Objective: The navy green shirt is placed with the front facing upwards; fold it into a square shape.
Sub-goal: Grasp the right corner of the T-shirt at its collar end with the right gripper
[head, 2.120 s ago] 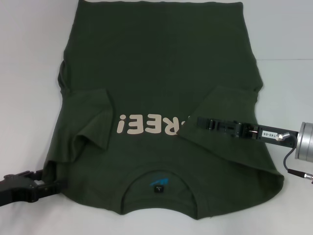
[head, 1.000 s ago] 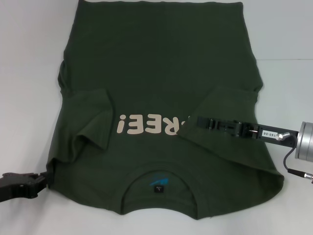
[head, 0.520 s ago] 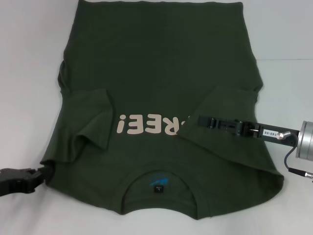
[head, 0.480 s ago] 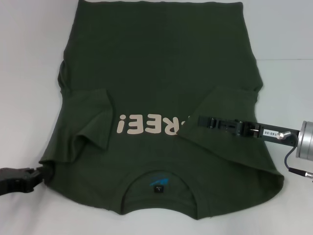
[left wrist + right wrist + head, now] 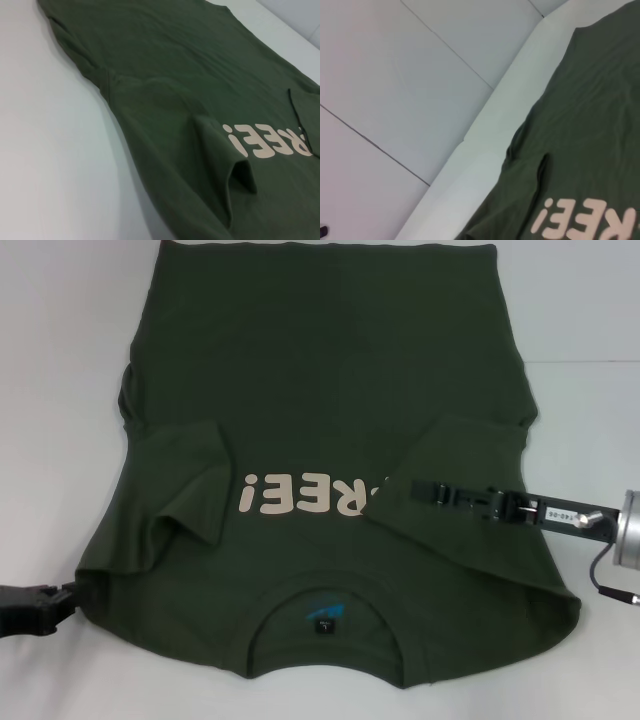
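On the white worktop (image 5: 60, 390): navy green shirt (image 5: 320, 370) spread front up, collar nearest the robot, hem at the far edge. Dark olive cotton, matte, softly creased. Both short sleeves already turned inward over the chest; right one hides the start of the cream "FREE!" lettering (image 5: 305, 494). Round neck with small blue label (image 5: 322, 611) inside. Cloth reads as limp, likely to drag and bunch rather than hold a line.

Left end effector (image 5: 72, 592) at the shirt's near-left shoulder corner, low against the worktop; appears closed on the cloth edge there, corner drawn into a slight point. Right end effector (image 5: 418, 489) lying over the folded right sleeve, tip beside the lettering; cannot tell how far apart its fingers stand, but no fabric is held.

Risks, as judged:
- Uneven pull from the left corner alone: skewed shoulder line, crooked fold, no square.
- Thin pinch at the corner: slip mid-lift.
- Sleeves falling back open if the body is lifted abruptly.
- Right tip snagging the sleeve on withdrawal.
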Robot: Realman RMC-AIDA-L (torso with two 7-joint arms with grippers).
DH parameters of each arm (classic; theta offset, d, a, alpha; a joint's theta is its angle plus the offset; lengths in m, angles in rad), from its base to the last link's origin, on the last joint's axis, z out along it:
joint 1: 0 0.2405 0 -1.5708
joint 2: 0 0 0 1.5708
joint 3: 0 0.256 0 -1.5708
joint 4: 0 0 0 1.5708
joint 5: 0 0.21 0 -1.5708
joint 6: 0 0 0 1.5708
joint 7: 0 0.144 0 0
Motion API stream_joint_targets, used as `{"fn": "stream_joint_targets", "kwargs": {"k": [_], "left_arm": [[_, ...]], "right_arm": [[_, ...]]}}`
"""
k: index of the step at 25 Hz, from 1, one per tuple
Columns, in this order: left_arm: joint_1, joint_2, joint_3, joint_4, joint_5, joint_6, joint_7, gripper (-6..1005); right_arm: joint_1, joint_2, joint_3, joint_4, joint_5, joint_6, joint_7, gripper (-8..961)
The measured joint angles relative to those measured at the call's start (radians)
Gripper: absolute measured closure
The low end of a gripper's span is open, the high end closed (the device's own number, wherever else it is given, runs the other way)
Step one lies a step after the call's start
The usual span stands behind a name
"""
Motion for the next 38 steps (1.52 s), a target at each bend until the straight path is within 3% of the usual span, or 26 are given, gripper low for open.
{"fn": "stream_joint_targets", "kwargs": {"k": [5, 15, 19, 24, 38], "left_arm": [[0.016, -0.005, 0.000, 0.035, 0.002, 0.005, -0.008, 970], [0.028, -0.008, 0.000, 0.051, 0.002, 0.018, -0.013, 971], [0.027, -0.009, 0.001, 0.052, 0.002, 0.023, -0.012, 971], [0.024, -0.009, 0.004, 0.052, 0.002, 0.029, -0.008, 971], [0.019, -0.008, 0.006, 0.052, 0.001, 0.031, -0.008, 971]], "right_arm": [[-0.026, -0.033, -0.010, -0.006, -0.020, -0.029, 0.050, 27], [-0.124, -0.143, 0.003, -0.013, -0.050, -0.140, 0.175, 26], [-0.163, -0.174, 0.004, -0.015, -0.061, -0.163, 0.216, 26], [-0.180, -0.185, 0.017, -0.017, -0.135, -0.167, 0.264, 26], [-0.170, -0.179, 0.028, -0.008, -0.201, -0.076, 0.320, 26]]}}
